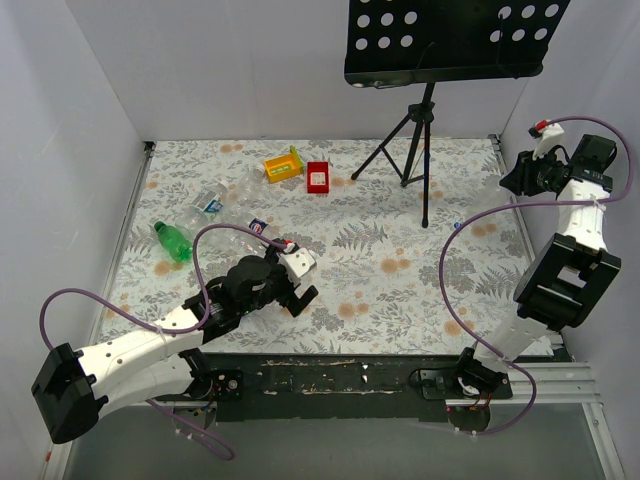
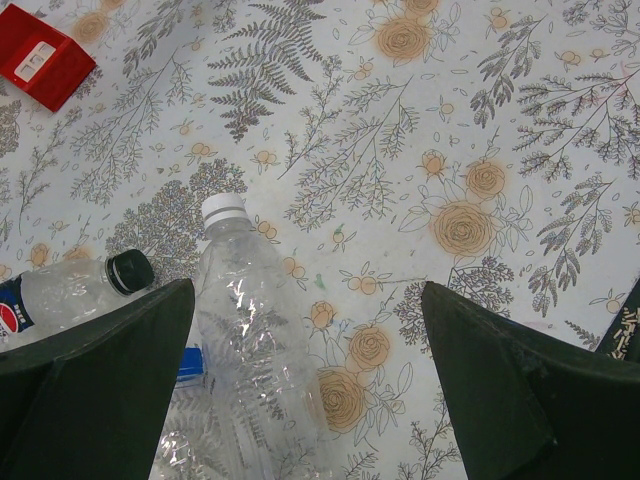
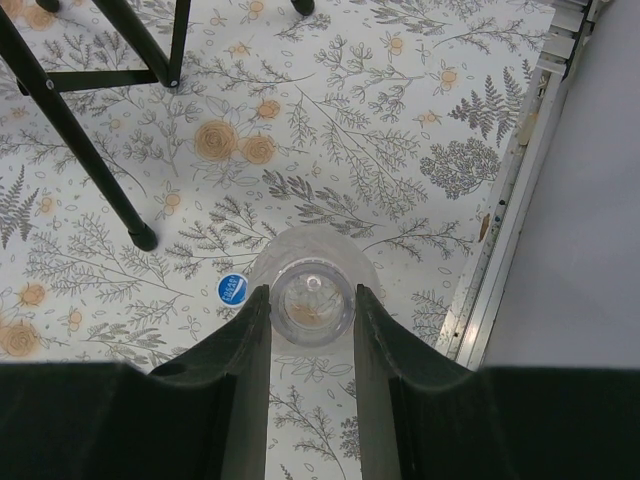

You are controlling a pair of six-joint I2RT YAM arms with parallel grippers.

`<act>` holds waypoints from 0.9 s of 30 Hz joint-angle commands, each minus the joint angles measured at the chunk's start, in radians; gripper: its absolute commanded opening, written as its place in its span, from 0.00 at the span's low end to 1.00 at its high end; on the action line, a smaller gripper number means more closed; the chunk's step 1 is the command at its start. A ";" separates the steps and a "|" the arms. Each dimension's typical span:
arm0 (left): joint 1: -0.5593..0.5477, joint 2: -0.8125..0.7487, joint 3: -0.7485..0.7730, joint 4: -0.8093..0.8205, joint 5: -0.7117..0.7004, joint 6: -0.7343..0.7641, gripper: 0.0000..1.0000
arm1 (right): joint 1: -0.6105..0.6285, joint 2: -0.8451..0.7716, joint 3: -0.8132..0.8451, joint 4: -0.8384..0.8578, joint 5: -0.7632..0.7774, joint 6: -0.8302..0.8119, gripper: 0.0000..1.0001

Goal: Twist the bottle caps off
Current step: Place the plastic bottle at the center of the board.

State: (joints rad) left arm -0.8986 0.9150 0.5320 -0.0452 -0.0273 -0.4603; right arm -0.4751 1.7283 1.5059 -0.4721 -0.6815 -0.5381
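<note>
In the left wrist view a clear bottle (image 2: pixel 255 350) lies on the flowered table, its white cap (image 2: pixel 223 208) screwed on and pointing away. My left gripper (image 2: pixel 307 300) hangs open over it, the bottle close to the left finger. Beside it lies a blue-labelled bottle with a dark cap (image 2: pixel 130 270). My right gripper (image 3: pixel 312 300) is shut on the neck of another clear bottle (image 3: pixel 313 262), whose mouth is open with no cap on it. A blue cap (image 3: pixel 231 288) lies loose on the table just left of it. From above, the right gripper (image 1: pixel 512 180) is raised near the right wall.
A green bottle (image 1: pixel 172 240) and another clear bottle (image 1: pixel 212 200) lie at the left. A yellow tray (image 1: pixel 283 165) and a red box (image 1: pixel 318 177) stand at the back. A black tripod stand (image 1: pixel 415 140) rises at the back right. The table's metal edge (image 3: pixel 510 240) runs beside the right gripper.
</note>
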 commanded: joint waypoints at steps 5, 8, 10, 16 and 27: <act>0.006 -0.001 0.003 0.002 -0.003 0.012 0.98 | 0.004 0.022 0.043 -0.016 0.016 -0.022 0.17; 0.006 -0.001 0.005 0.004 -0.003 0.012 0.98 | 0.006 0.024 0.043 -0.020 0.017 -0.025 0.17; 0.006 -0.002 0.005 0.002 -0.003 0.012 0.98 | 0.004 0.024 0.043 -0.020 0.019 -0.025 0.17; 0.006 0.001 0.003 0.005 -0.002 0.012 0.98 | 0.006 0.027 0.046 -0.028 0.022 -0.034 0.18; 0.006 -0.004 0.005 -0.001 -0.003 0.014 0.98 | 0.023 0.042 0.047 -0.051 0.034 -0.052 0.22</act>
State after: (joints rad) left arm -0.8986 0.9188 0.5320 -0.0456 -0.0273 -0.4599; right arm -0.4614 1.7428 1.5227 -0.4774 -0.6815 -0.5583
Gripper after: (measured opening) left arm 0.981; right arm 0.374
